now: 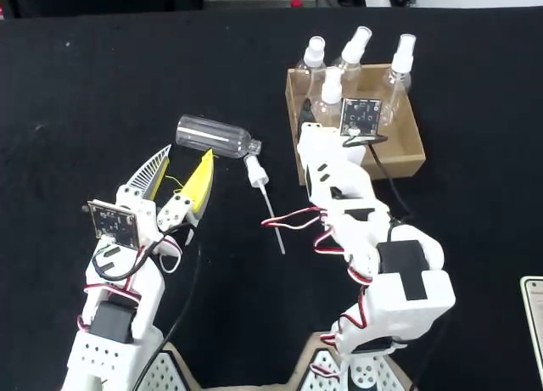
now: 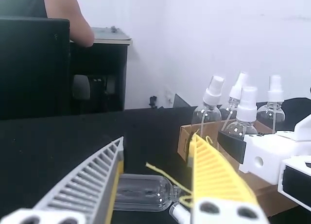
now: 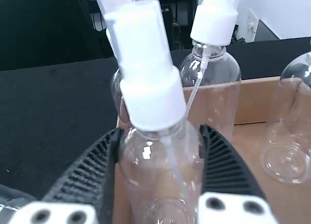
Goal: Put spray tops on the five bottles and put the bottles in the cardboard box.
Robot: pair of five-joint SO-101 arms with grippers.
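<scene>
right gripper [image 3: 159,134] clamps a capped bottle [image 3: 151,112] in the cardboard box [image 1: 411,158] — its base cut off; left gripper [image 1: 187,155] gapes.

1. gripped bottle [image 3: 160,175], clamped between the fingers of the right gripper [image 3: 159,131]: base cut off at the wrist picture's lower edge, nozzle at its upper edge. From above, one of those fingers is hidden under the right arm's own wrist.
2. rear bottle [image 3: 116,95]: mostly hidden behind the gripped bottle's spray top.
3. side bottle [image 3: 291,131]: neck and top out of frame.
4. cardboard box [image 2: 183,139]: part hidden behind the right arm.
5. lying bottle [image 2: 141,191]: base end hidden behind the grey finger of the left gripper [image 2: 157,138].
6. loose spray top [image 2: 178,213]: cut off below, partly behind the yellow finger.
7. pale flat item [image 1: 534,323], table's right edge: cut off; identity cannot be told.
</scene>
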